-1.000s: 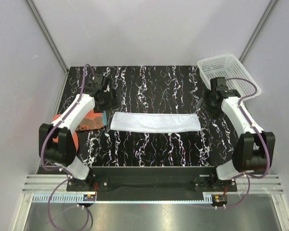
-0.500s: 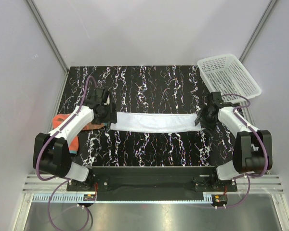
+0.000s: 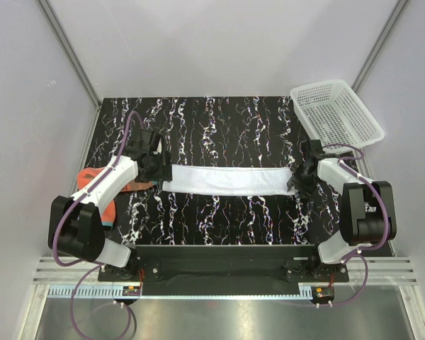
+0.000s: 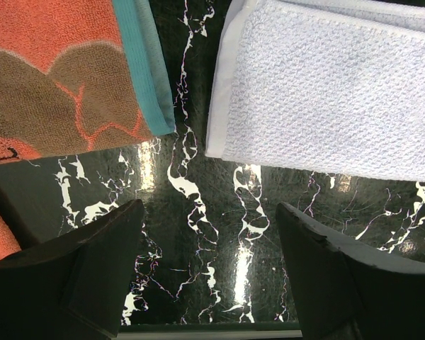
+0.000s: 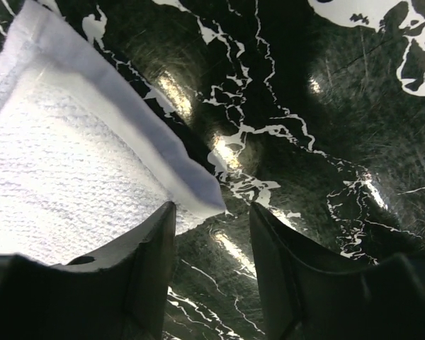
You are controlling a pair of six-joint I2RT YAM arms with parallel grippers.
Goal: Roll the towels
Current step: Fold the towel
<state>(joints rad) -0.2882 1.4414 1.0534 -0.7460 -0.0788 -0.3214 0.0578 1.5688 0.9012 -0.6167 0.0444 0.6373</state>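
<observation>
Left pincer [image 4: 211, 212]: you have it spread wide over bare bench [image 4: 198, 283], pinching nothing. The left-end corner of the white towel [image 4: 326, 92] lies just ahead of the gap, and the orange-red towel [image 4: 49, 64] lies ahead of the other finger.
Right pincer [image 5: 212, 212]: its fingers are parted by a narrower gap. The white towel's right-end corner pokes in at the fingertips, possibly brushing one; the close view leaves that unclear.
White towel look: a flat, long, narrow strip across the bench middle, reaching from one pincer to the other, looped weave with a smooth hem.
Orange-red towel look: it has teal edging and brown patches and lies partly under the left arm, just apart from the white one.
Count: two towels, neither rolled; two pincers; one mesh basket [image 3: 336, 110] at the far right corner.
</observation>
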